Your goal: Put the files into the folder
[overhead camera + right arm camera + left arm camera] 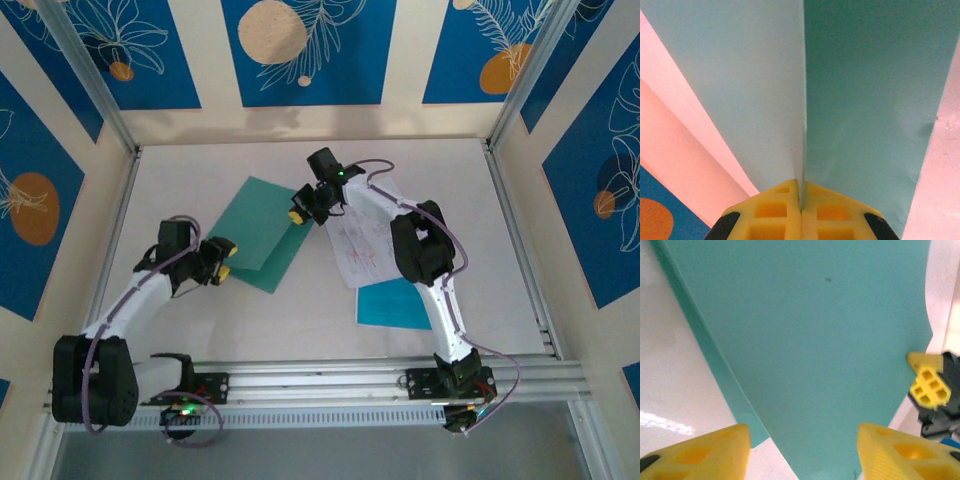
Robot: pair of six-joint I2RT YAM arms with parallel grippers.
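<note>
Nearest me on the right, the cyan-blue sheet (pixel 392 303) lies flat on the tabletop (pixel 300 330), partly under the right arm. On the left, my left gripper (pixel 225 259) sits at the near-left edge of the folder (pixel 255 230). It is released: in its wrist view the yellow fingers (pixel 695 452) stand wide apart and the folder's near corner reaches down between them without being pinched.

A little farther, right of centre, the white printed sheets (pixel 362 250) lie on the tabletop, touching the far edge of the cyan-blue sheet and just beside the folder's right side.

The teal-green folder lies left of centre, turned at an angle. At its far-right edge my right gripper (pixel 298 213) is clenched on it. In the right wrist view the fingers (pixel 775 210) meet on a thin teal leaf that runs straight away from them.
</note>
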